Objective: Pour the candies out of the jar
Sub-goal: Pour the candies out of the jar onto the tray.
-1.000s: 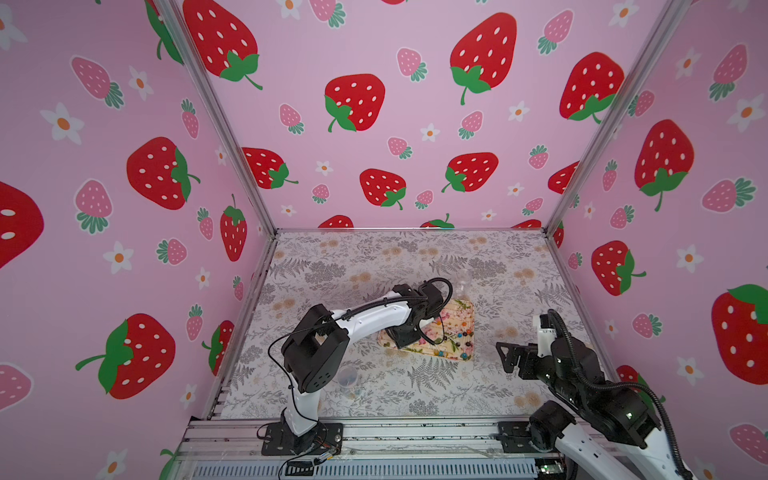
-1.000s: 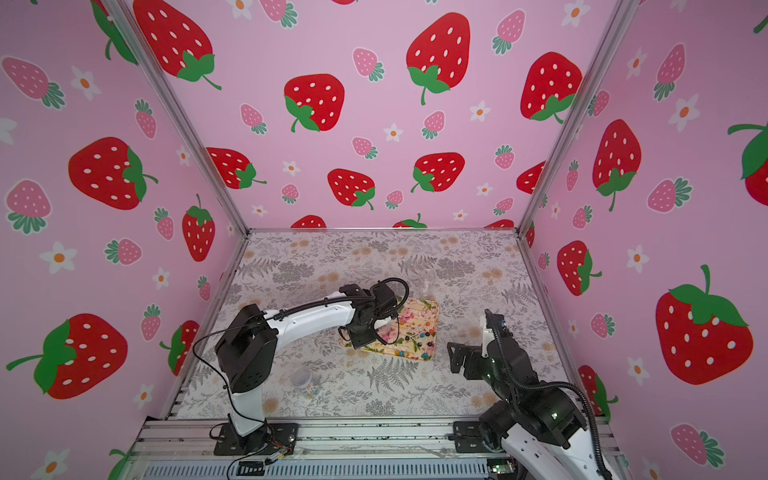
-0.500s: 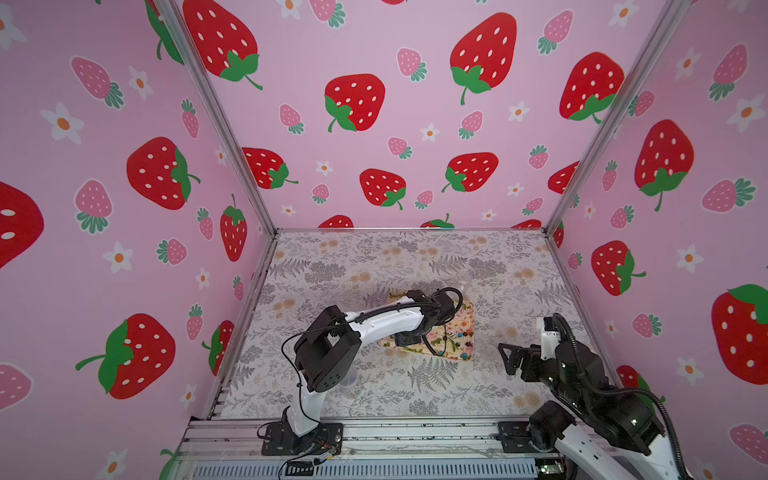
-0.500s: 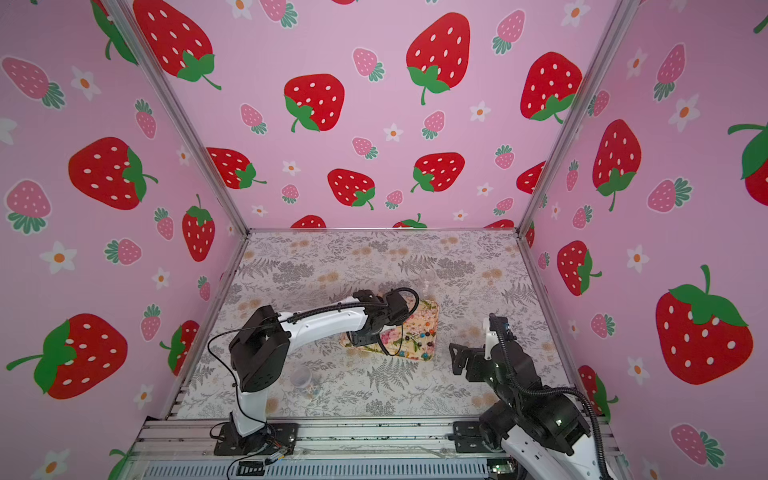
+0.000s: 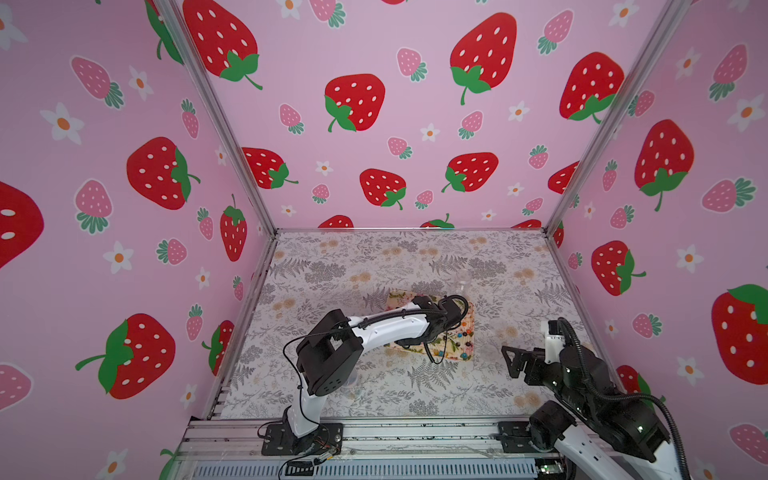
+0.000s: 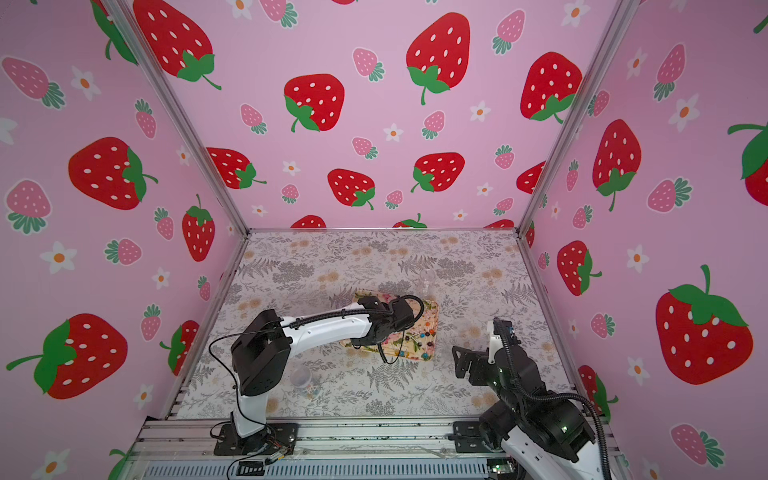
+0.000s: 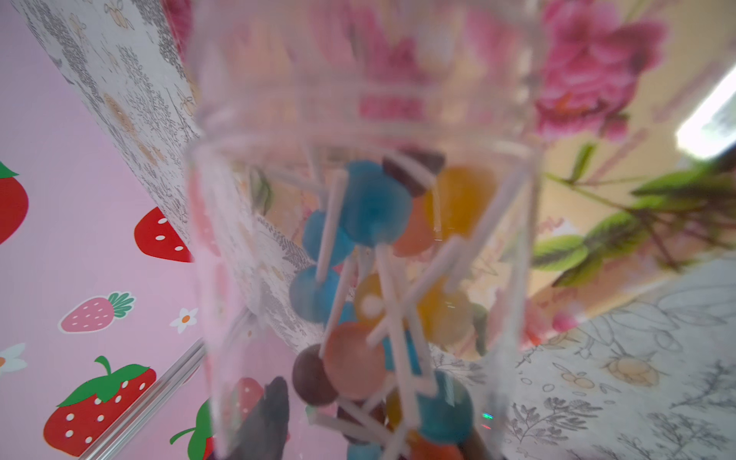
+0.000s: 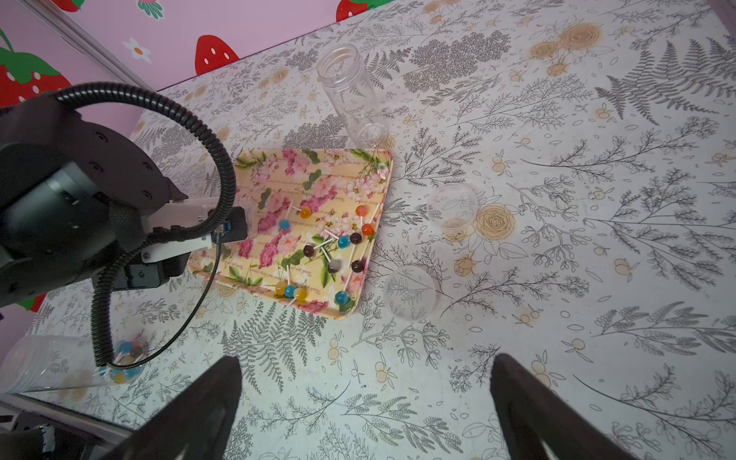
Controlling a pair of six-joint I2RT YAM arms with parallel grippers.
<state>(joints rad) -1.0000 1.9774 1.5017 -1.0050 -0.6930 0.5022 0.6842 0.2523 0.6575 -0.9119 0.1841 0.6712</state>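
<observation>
My left gripper point(image 7: 370, 438) is shut on a clear plastic jar point(image 7: 358, 131) that fills the left wrist view. Inside it, blurred, are the candies point(image 7: 374, 211): small lollipops with blue, orange and dark heads on white sticks. In both top views the left wrist point(image 5: 451, 313) hangs over the floral tray point(image 5: 399, 297) and hides the jar. More candies point(image 8: 342, 241) lie scattered on the tray point(image 8: 255, 275). My right gripper point(image 8: 366, 398) is open over bare tablecloth, right of the tray point(image 6: 432, 309) and clear of it.
A second jar holding candies point(image 6: 305, 380) stands near the front left. An empty clear jar point(image 8: 350, 91) stands behind the tray. Two clear lids point(image 8: 452, 207) point(image 8: 410, 292) rest on the cloth just right of the tray. Pink strawberry walls enclose the table.
The left arm has turned its gripper and raised it a little over the tray, elbow following. The right arm has shifted slightly, its jaws still wide.
</observation>
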